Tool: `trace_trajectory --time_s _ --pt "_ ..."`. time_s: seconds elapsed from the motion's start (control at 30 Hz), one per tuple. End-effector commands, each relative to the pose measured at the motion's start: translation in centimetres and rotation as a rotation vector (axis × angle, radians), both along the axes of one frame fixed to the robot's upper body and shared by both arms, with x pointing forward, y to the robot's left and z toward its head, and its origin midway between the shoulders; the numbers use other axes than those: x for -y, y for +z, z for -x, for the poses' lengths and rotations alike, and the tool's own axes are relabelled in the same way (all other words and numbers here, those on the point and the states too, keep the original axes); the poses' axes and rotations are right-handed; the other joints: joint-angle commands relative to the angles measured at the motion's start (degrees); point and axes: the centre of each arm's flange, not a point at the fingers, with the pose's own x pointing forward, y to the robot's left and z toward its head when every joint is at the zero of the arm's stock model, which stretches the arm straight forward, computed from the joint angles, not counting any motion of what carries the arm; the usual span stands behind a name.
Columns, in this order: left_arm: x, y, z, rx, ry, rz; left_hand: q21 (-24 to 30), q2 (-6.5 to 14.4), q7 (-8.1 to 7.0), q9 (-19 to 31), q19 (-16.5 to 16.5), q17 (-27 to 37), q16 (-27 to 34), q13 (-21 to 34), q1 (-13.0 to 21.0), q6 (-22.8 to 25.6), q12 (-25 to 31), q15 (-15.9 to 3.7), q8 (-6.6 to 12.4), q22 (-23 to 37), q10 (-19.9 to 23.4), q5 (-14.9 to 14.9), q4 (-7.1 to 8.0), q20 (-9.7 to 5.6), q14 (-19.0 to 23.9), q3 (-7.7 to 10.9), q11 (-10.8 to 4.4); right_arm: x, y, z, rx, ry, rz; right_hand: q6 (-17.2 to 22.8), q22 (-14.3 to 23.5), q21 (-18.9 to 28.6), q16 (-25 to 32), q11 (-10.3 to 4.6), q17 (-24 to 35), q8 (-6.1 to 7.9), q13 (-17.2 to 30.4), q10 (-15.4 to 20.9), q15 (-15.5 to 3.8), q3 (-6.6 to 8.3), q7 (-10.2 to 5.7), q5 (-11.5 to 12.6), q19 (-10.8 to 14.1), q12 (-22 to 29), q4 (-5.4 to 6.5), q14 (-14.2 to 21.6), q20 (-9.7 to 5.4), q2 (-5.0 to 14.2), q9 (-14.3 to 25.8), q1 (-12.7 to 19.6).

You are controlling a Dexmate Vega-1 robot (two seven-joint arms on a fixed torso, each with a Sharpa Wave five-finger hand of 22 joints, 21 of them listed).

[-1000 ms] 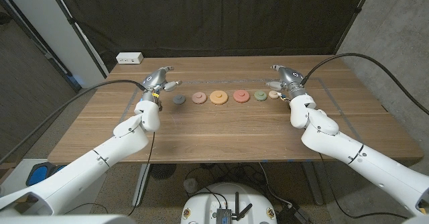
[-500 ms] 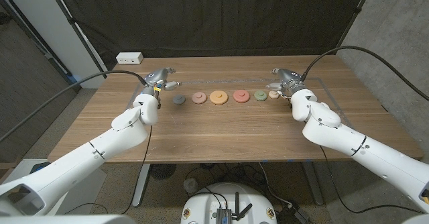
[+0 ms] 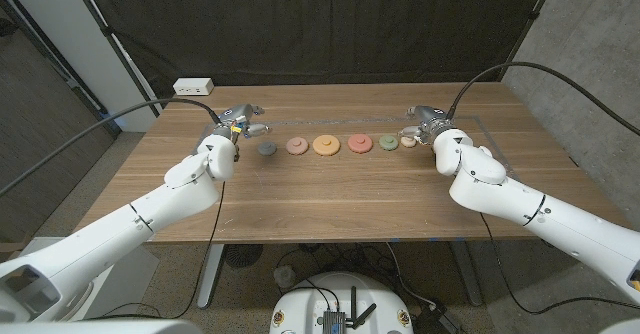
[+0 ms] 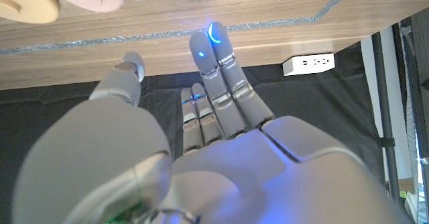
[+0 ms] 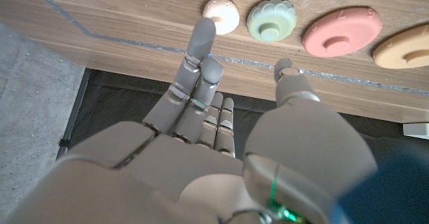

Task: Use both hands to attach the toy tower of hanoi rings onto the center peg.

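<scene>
With both the left hand and right hand spread and empty, the cream ring could be knocked along the worktop by a misjudged reach.

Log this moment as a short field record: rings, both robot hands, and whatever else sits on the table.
rings: six in a row across the wooden table, from the robot's left: grey ring, pink ring, orange ring, red ring, green ring, cream ring
left robot hand: open, holds nothing, beside the grey ring
right robot hand: open, holds nothing, by the cream ring
contact with rings: left hand none; right hand on cream ring, cannot tell
other: white power strip at the table's far left corner
</scene>
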Motion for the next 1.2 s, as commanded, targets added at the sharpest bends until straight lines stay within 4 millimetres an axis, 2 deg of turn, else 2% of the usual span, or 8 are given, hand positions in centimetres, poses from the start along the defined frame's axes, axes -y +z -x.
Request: trace_trajectory --time_s 0.03,0.3,1.2 --pt "-0.1 -0.1 0.1 -0.019 0.000 -0.005 0.49 0.05 -0.19 0.28 0.21 -0.01 0.75 0.31 0.47 0.79 0.34 -5.11 0.35 0.07 0.70 0.55 0.26 -2.49 0.43 -0.46 -0.20 -0.1 -0.1 -0.2 -0.044 -0.011 0.027 -0.23 -0.38 0.46 -0.26 0.14 -0.45 0.09 0.49 -0.21 -6.09 -0.43 0.11 0.49 -0.50 0.21 -0.02 -0.36 -4.29 0.38 0.22 -0.21" --pt "0.0 -0.1 0.3 -0.015 0.000 -0.003 1.13 0.27 -0.39 0.31 0.16 -0.49 1.37 0.58 0.68 1.18 0.22 -5.13 0.30 -0.13 0.97 0.58 0.38 -2.77 0.39 -1.09 -0.32 -0.4 -0.1 -1.0 -0.073 -0.003 0.034 -1.77 -0.71 1.22 0.05 -0.48 -0.79 -0.44 0.96 -0.88 -6.09 -0.91 -0.15 0.58 -0.90 0.05 -0.14 -0.25 -4.28 0.34 0.30 -0.03" --pt "0.2 -0.5 0.6 -0.015 -0.010 0.004 2.44 0.98 -0.65 0.38 -0.16 -1.15 2.86 1.13 1.23 2.33 0.23 -5.20 0.32 -0.62 2.29 0.77 0.47 -2.99 0.46 -2.10 -0.74 -1.1 1.3 -3.7 -0.139 -0.021 0.087 -2.49 -2.26 2.18 -1.00 -0.17 -3.53 -0.36 1.66 -1.88 -6.05 -2.03 0.12 0.60 -2.37 -0.13 -0.08 -2.24 -4.27 0.43 0.59 0.12"
